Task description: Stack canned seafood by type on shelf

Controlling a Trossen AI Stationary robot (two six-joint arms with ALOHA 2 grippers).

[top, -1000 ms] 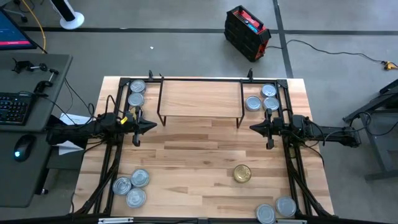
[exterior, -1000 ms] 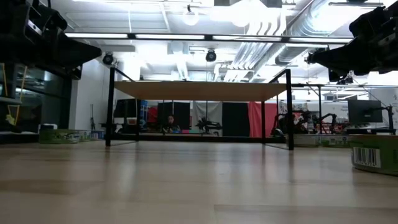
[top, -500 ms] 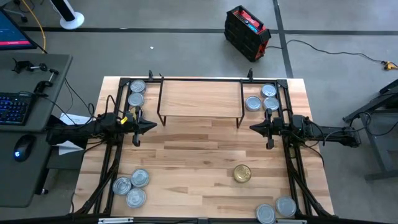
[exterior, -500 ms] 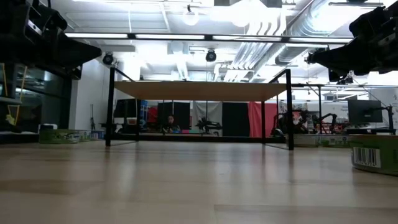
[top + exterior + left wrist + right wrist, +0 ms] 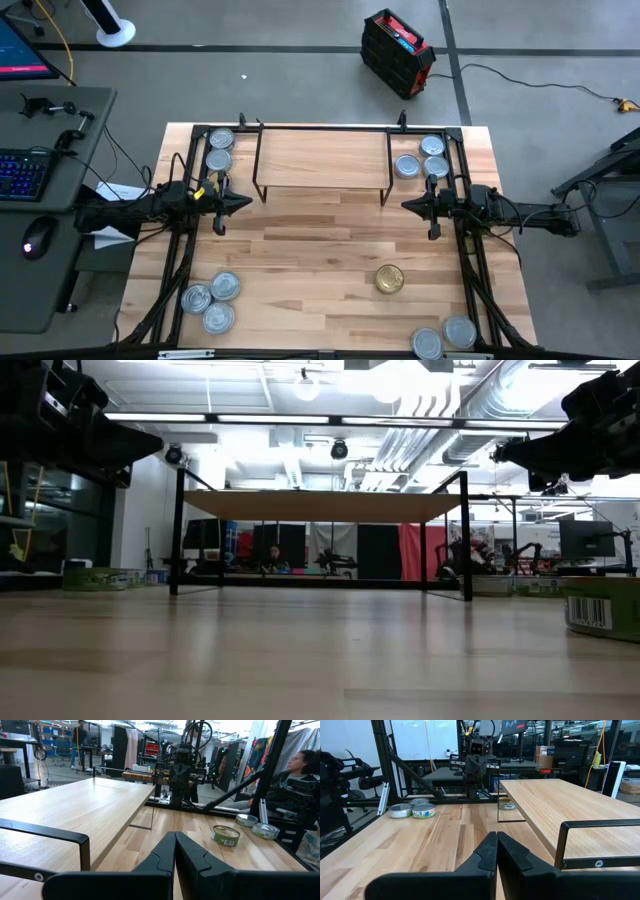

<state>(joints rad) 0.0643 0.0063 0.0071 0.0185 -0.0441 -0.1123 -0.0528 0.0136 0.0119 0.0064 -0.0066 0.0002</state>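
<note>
Both jaws closed tight, nothing held. Left gripper (image 5: 243,203) mid-left, right gripper (image 5: 407,205) mid-right, facing each other below shelf (image 5: 322,158) at top centre. Silver tins (image 5: 211,290) in corner clusters; lower-right pair partly cut off by frame edge. Gold tin (image 5: 389,279) alone, lower centre-right on table (image 5: 300,260). Low view: tins seen at left and right.

- Bare shelf (image 5: 322,157) at bench (image 5: 300,250) back edge.
- Left hand (image 5: 244,203), right hand (image 5: 408,205) facing, closed, near shelf front.
- Gold tin (image 5: 389,279) alone; silver tins (image 5: 211,301) clustered in corners.
</note>
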